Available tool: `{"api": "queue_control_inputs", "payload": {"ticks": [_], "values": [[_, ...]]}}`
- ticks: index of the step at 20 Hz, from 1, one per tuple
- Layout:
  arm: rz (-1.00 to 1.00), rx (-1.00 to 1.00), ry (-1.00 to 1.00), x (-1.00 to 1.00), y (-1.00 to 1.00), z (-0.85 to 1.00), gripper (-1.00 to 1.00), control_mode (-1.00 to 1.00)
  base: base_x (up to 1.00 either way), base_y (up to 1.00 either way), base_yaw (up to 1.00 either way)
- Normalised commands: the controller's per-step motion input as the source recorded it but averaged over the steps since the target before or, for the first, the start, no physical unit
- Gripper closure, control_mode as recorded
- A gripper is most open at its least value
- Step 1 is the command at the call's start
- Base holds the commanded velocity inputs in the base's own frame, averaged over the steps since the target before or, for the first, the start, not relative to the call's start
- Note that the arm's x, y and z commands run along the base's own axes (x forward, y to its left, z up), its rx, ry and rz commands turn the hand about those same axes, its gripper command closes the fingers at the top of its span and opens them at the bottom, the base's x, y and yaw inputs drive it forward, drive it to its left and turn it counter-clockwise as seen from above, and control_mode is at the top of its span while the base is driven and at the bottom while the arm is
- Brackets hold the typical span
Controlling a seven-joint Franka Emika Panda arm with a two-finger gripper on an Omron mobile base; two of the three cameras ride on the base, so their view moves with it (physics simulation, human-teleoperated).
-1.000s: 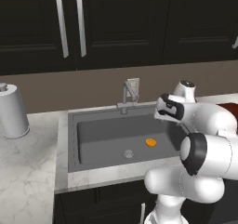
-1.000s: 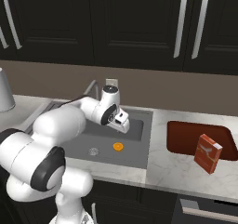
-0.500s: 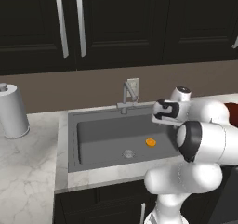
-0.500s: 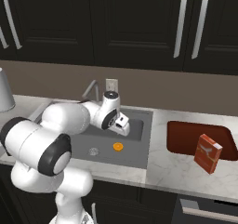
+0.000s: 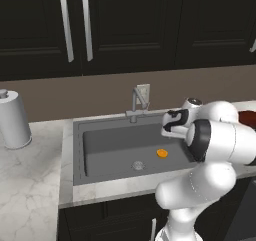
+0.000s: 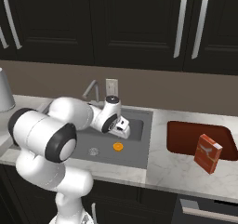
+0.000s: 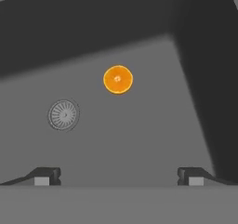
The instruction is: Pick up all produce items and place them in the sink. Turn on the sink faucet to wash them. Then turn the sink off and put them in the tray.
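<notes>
Gripper moving lower over the sink

The gripper is dropping nearer the sink floor at its right side, while the forearm and elbow are rising, now standing higher than before.

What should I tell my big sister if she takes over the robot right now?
Gripper: open, holding nothing, hovering above the sink floor.
Orange piece: lying on the floor of the sink, apart from the drain.
Faucet: at the back rim of the sink; no water visible.
Tray: on the counter to the right of the sink, with a red box at its front right corner.
Done: the orange piece is in the sink.
Left: turn the faucet on to wash it, turn it off, then move the piece to the tray.
</notes>
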Motion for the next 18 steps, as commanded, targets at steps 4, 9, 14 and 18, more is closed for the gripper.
{"api": "queue_control_inputs", "payload": {"ticks": [4,9,14,18], "values": [[0.04,0.00,-0.01,0.00,0.01,-0.22,-1.00,-1.00,0.00,0.00,0.00],[0.03,0.00,-0.04,0.00,0.06,-0.22,-1.00,-1.00,0.00,0.00,0.00],[0.02,0.00,0.00,0.00,0.06,-0.21,-1.00,-1.00,0.00,0.00,0.00],[0.03,0.00,0.00,0.00,0.01,-0.19,-1.00,-1.00,0.00,0.00,0.00]]}}
